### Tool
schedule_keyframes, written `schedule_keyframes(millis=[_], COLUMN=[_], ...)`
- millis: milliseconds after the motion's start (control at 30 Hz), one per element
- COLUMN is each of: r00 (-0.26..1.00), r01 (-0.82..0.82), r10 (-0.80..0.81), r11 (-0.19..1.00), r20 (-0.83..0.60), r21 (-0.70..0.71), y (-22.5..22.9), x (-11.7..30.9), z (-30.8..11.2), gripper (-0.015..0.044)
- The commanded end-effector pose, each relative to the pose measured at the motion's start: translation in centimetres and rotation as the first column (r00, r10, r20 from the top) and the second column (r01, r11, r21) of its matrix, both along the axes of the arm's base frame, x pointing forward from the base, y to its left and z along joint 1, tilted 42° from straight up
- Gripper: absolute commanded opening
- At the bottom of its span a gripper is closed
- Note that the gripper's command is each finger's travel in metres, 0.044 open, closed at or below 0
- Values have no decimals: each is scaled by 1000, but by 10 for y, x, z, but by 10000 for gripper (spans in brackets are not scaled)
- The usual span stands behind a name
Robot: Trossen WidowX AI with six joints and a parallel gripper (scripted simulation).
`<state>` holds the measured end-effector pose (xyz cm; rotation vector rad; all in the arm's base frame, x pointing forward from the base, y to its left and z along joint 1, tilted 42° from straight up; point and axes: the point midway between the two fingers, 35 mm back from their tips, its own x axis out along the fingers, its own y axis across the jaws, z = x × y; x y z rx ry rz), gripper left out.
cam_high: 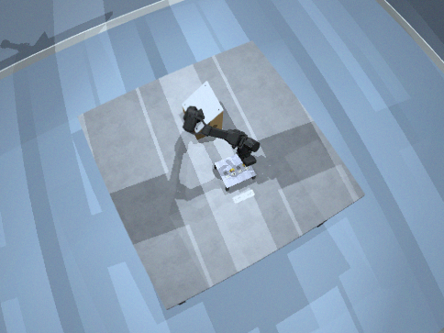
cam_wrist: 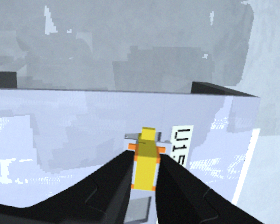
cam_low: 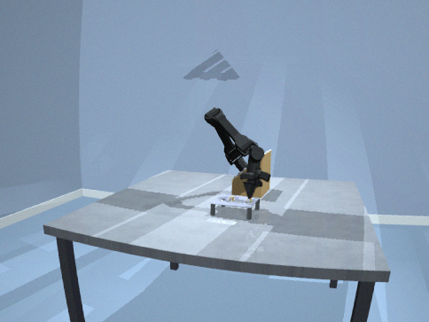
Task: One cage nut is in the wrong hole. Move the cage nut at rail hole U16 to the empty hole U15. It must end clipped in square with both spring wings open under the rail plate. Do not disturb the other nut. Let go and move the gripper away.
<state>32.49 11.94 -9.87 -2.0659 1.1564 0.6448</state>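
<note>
The rail plate [cam_high: 227,183] [cam_low: 237,204] [cam_wrist: 75,120] stands on short dark legs. My gripper [cam_high: 246,163] [cam_low: 251,197] [cam_wrist: 145,161] points down at the plate and is shut on a yellow cage nut [cam_wrist: 145,172] with orange edges. The held nut is beside the U15 label [cam_wrist: 182,145] and covers most of the hole there; a grey hole edge shows at its far end. Another hole [cam_wrist: 138,209] shows below it, partly behind the fingers. Whether the spring wings are under the plate is hidden. The other yellow nut [cam_high: 232,170] [cam_low: 231,198] sits further along the plate.
A wooden stand [cam_high: 216,123] [cam_low: 267,173] with a white face is behind the plate, near the arm's base. A white label strip [cam_high: 243,196] [cam_low: 222,221] lies on the grey table [cam_high: 183,261] [cam_low: 146,239] in front of the plate. The plate's dark legs show at its corners.
</note>
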Motion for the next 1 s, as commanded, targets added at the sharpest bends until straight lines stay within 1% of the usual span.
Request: schedule_keyframes(millis=[0, 967], r00=[1000, 999], r01=[-6, -26], r10=[6, 26], r11=[1000, 1000], r20=[7, 29], r21=[-5, -3], y=[-1, -2], x=[-1, -4], z=[1, 0], gripper=[27, 27])
